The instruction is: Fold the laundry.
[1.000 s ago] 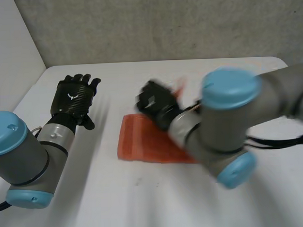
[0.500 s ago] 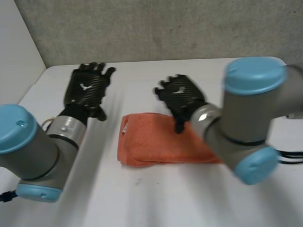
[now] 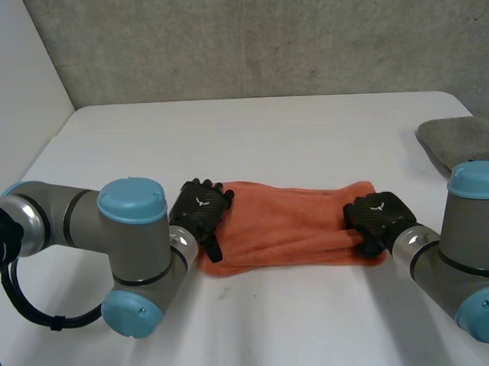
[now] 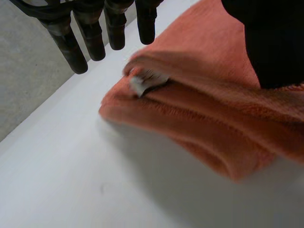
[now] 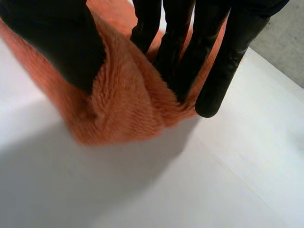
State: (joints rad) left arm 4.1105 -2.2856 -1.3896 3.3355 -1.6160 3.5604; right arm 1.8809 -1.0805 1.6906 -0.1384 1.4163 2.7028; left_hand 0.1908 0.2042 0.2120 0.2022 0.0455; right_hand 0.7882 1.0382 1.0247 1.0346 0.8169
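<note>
Down they come onto the orange towel (image 3: 286, 226) on the white surface (image 3: 267, 134): the left robot hand (image 3: 199, 213) now rests straight-fingered on its left end, the right robot hand (image 3: 377, 215) pinches the bunched right end, likely set for the next fold.

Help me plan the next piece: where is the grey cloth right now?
In the head view, the grey cloth lies at the table's right edge, farther back than the right hand and apart from the orange towel.
</note>
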